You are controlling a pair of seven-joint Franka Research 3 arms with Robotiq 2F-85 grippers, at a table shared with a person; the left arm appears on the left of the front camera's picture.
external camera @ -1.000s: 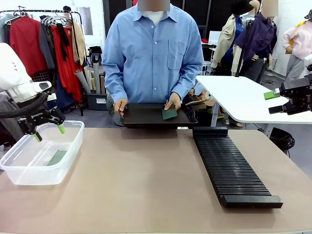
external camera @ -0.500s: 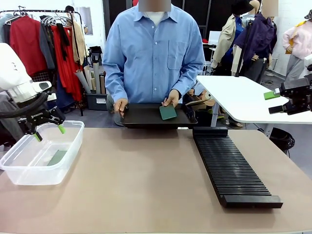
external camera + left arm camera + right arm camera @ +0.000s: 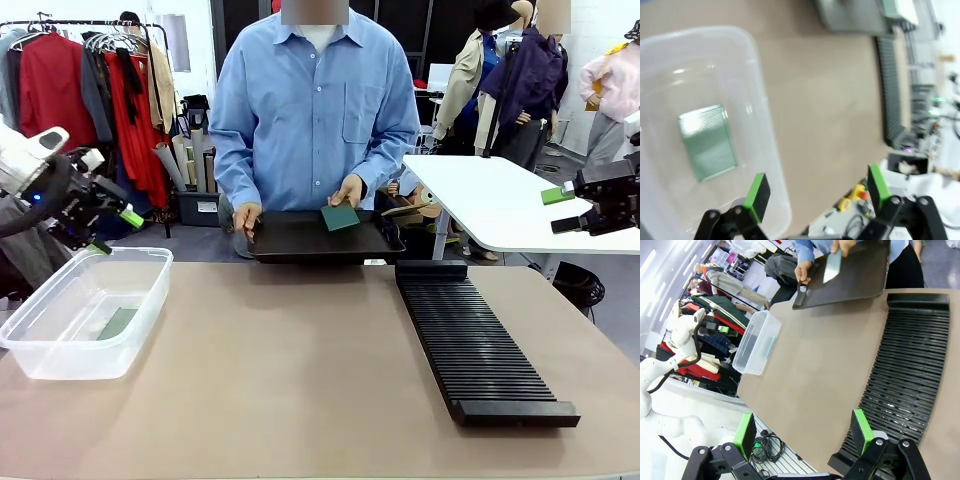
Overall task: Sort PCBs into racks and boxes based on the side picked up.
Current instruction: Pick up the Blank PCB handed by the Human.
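The left pincer (image 3: 113, 230) hung released and empty near the 12 o'clock end of the clear plastic tub (image 3: 150, 300). The tub stood at the 9 o'clock side of the table (image 3: 300, 380). In the left wrist view the green pads (image 3: 759, 190) stood wide apart, with nothing between them. One PCB (image 3: 117, 322) lay flat on the tub floor, apart from the walls.

The right pincer (image 3: 562, 210) hovered beyond the table's 3 o'clock edge, likewise released and empty. Its wrist view showed the pads (image 3: 861, 430) spread wide above the slotted black rack (image 3: 910, 365). The rack lay lengthwise on the table's 3 o'clock side.

At 12 o'clock a person gripped a shallow black tray (image 3: 300, 240) with one hand (image 3: 246, 215). The other hand (image 3: 349, 190) held a second PCB (image 3: 340, 217) tilted over the tray.
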